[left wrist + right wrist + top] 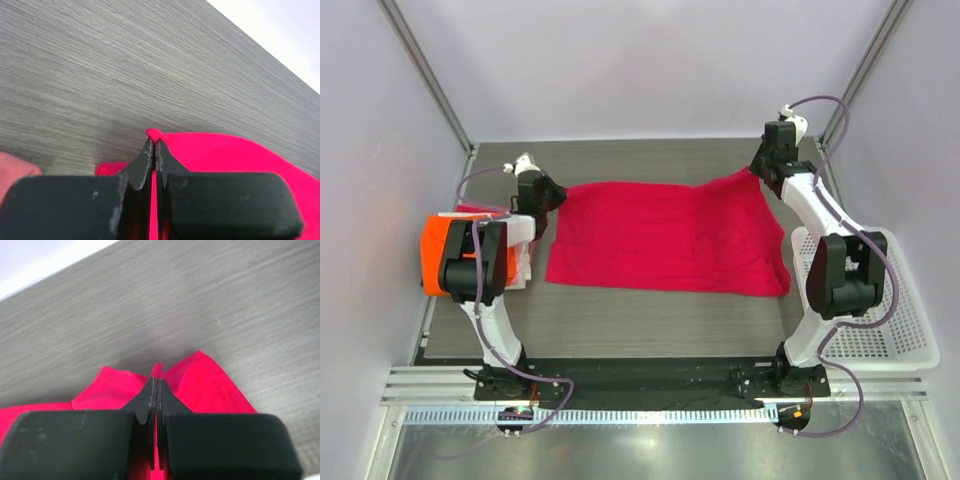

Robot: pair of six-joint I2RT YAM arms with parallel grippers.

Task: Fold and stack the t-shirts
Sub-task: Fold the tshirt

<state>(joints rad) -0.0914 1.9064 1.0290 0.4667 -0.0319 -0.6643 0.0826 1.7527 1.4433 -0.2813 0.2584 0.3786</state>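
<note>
The crimson-red t-shirt (665, 237) lies spread across the middle of the grey table. My left gripper (552, 192) is shut on its far left corner; in the left wrist view (154, 142) red cloth (225, 152) is pinched between the closed jaws. My right gripper (763, 167) is shut on the far right corner, lifted a little; the right wrist view (157, 380) shows the red cloth (200, 385) bunched at the closed tips. The orange t-shirt (438, 250) lies folded at the left edge, on a pale pink/white one (525, 265), partly hidden by my left arm.
A white plastic lattice basket (880, 320) stands at the right edge of the table, beside my right arm. Pale walls and metal frame posts enclose the table on three sides.
</note>
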